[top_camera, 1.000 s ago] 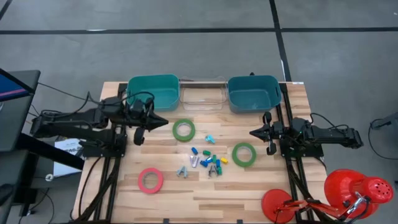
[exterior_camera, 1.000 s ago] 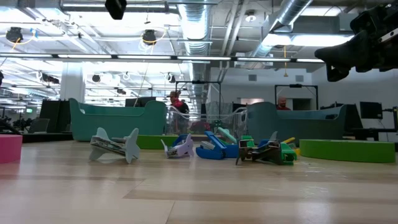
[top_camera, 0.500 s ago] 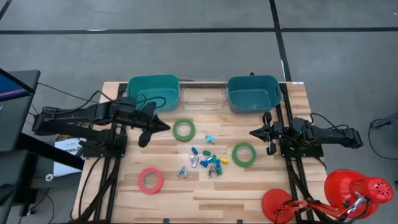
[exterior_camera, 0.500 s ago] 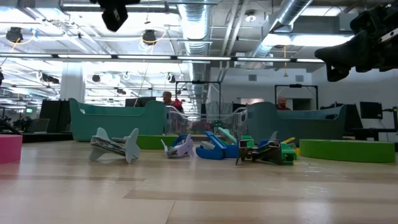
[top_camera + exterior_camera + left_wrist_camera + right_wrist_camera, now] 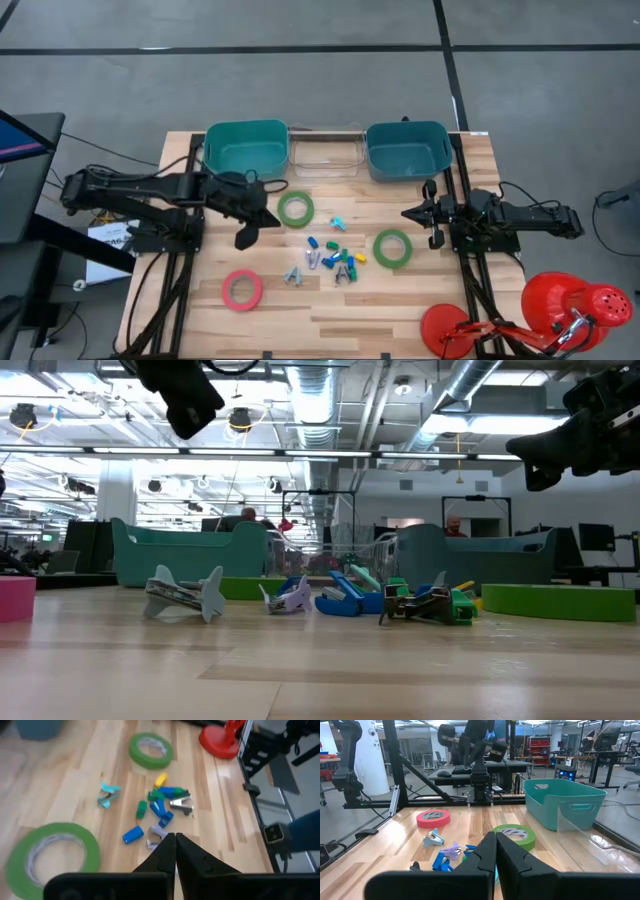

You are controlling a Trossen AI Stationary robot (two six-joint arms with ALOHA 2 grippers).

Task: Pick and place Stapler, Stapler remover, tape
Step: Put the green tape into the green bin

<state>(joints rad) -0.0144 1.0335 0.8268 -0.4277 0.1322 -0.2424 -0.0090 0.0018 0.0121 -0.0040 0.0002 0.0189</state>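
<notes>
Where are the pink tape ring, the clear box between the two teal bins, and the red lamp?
pinkish red tape roll (image 5: 242, 289), high view, on its band.
clear box (image 5: 325, 166), high view, on its near wall.
red lamp (image 5: 565, 303), high view, on its shade.

A wooden table (image 5: 400, 300) carries three tape rolls (image 5: 295, 209), scattered small coloured pieces (image 5: 330, 258), and three bins (image 5: 246, 147).

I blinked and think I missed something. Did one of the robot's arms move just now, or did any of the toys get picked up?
The left gripper swung out from beside the teal bin toward the middle of the table, nearer the small coloured pieces. Its fingers are shut and empty. The right gripper, tape rolls and pieces stayed put.
</notes>
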